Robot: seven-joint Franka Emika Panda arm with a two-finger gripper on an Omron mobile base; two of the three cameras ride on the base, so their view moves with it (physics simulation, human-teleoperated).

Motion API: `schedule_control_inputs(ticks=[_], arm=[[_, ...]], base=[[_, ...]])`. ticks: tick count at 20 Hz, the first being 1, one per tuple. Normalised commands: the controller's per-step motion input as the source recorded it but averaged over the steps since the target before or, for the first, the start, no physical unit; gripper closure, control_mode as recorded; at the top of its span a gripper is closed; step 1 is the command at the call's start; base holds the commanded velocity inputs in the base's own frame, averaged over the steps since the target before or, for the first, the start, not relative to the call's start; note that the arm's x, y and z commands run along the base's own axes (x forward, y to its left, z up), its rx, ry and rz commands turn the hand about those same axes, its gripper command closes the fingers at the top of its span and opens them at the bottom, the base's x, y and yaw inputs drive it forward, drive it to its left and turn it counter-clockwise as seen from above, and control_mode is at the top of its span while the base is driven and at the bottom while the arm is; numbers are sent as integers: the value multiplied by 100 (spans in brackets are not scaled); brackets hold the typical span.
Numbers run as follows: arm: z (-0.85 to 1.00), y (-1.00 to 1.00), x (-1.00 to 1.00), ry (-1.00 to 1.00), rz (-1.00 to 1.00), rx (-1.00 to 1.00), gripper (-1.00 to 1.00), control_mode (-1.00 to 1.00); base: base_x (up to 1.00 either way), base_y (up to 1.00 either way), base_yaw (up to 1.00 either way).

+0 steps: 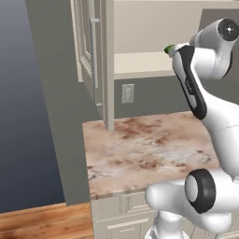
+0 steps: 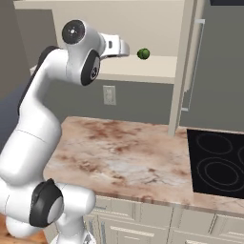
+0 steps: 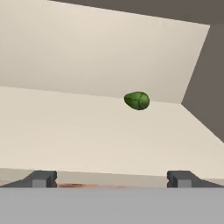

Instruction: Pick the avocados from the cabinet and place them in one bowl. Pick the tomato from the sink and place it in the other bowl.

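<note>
A dark green avocado lies on the cream shelf of the open cabinet, towards the shelf's right back corner. My gripper is open and empty, level with the shelf's front edge, its fingertips spread wide. The avocado sits a short way ahead of the gripper and slightly to its right. From the left, the avocado peeks out from behind my arm. The cabinet door stands swung open. The bowls, the tomato and the sink are out of view.
A marbled counter runs under the cabinet, with a wall outlet above it. A black cooktop is set in at the right. The cabinet's other door hangs open on the right, its edge hanging above the counter.
</note>
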Motion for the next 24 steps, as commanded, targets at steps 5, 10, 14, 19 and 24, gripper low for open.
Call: schedule_control_inputs(ticks=[5, 10, 14, 19, 24], arm=[[0, -16, 40, 0, -3, 0, -100, -100], [0, -23, 39, 5, -7, 0, -100, -100], [0, -22, 35, 6, -7, 0, -100, -100], [0, -4, 18, 0, 0, 1, -100, -100], [-13, -5, 21, -1, 0, 1, -100, -100]], base=[[0, 0, 0], [0, 0, 0], [0, 0, 0], [0, 0, 0], [0, 0, 0]])
